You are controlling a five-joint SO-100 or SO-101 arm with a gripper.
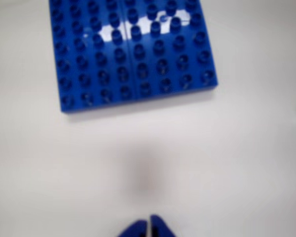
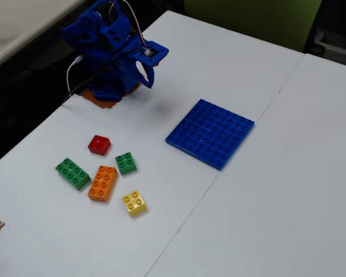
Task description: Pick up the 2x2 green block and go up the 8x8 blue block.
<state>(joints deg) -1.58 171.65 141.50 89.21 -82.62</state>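
Green 2x2 block [image 2: 126, 163] lies untouched; hand [image 1: 150, 228] is closed, empty.

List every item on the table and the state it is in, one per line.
gripper: shut, empty, above bare table
2x2 green block: loose on table, studs up
8x8 blue block: flat, nothing on it
red brick: loose, unstacked
long green brick: loose, unstacked
orange brick: loose, unstacked
yellow brick: loose, unstacked
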